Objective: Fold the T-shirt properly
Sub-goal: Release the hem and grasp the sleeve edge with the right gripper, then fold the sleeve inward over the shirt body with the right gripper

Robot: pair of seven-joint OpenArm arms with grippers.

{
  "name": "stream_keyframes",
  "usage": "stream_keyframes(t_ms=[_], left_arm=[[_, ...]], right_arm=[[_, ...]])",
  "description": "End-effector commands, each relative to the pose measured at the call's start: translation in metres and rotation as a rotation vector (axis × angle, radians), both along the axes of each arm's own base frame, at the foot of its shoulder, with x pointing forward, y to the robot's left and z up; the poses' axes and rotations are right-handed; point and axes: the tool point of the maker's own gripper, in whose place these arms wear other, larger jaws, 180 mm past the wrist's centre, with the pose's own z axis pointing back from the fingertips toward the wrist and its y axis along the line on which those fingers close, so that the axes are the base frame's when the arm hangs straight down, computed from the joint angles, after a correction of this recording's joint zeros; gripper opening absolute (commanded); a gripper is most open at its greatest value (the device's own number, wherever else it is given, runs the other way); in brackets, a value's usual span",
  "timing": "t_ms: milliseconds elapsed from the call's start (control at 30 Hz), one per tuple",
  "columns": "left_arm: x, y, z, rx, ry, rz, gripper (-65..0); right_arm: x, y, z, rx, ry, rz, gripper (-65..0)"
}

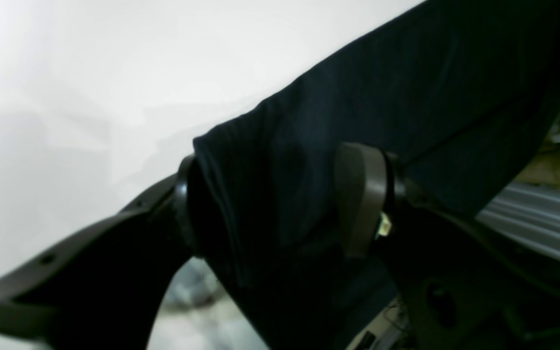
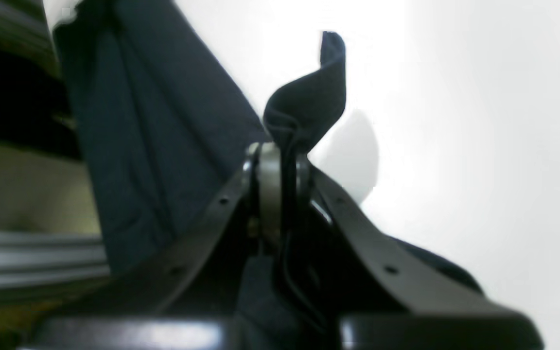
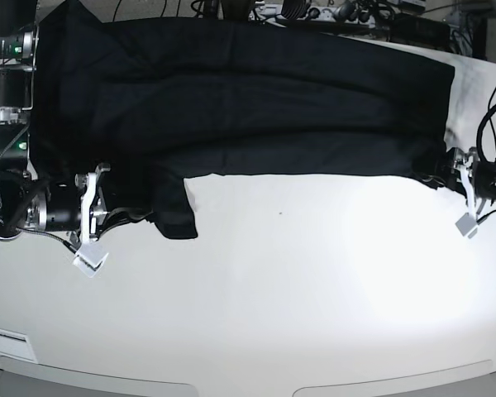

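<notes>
Cloth here is soft, matte, limp: the T-shirt (image 3: 256, 99) lies spread across the far half of the white surface (image 3: 314, 289), long axis running side to side in base view, near edge roughly straight along the middle, one flap or sleeve hanging toward the camera near the right arm's side.

Right end effector (image 2: 280, 146), at base view's left, is clamped on a small bunch of fabric. Wrist view shows the pads pressed together w/ a thin pinch of cloth between them and a peak of fabric standing up above the grip. Looks like an edge or corner near the sleeve end, exact spot hard to tell.

Left end effector (image 1: 280, 194), at base view's right, has its fingers wide apart w/ a folded edge of the shirt lying between them. Not closed on it, so no hold on that side yet, though cloth sits inside the gap.

Handling, as judgement:
- Light, no stiffness. It will drape and sag from any single grip point, so both ends need holding to carry a straight fold line.
- Matte knit prob. not slippery, but a thin pinch can creep out under drag. Deeper bite is safer.
- Not fragile. Main risk is wrinkling or catching two layers where one is meant.
- Best holds: hem or shoulder corners at opposite ends of the near edge, i.e. about where the two end effectors sit now.
</notes>
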Motion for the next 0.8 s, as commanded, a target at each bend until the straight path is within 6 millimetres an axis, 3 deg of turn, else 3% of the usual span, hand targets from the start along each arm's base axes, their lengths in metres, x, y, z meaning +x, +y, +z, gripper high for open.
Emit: stream_keyframes(t_ms=[0, 300, 467, 767], left_arm=[[0.009, 0.006, 0.015, 0.004, -0.040, 0.008, -26.2], [0.009, 0.007, 0.015, 0.005, -0.039, 0.008, -26.2], [0.009, 0.007, 0.015, 0.005, -0.040, 0.008, -26.2], [0.009, 0.006, 0.015, 0.004, -0.040, 0.008, -26.2]], right_arm=[[-0.002, 0.001, 0.019, 0.006, -0.066, 0.023, -65.0], [-0.080, 0.015, 0.022, -0.057, -0.131, 0.129, -65.0], [-0.106, 0.005, 0.028, -0.101, -0.158, 0.115, -65.0], [-0.140, 0.005, 0.008, -0.112, -0.046, 0.136, -65.0]])
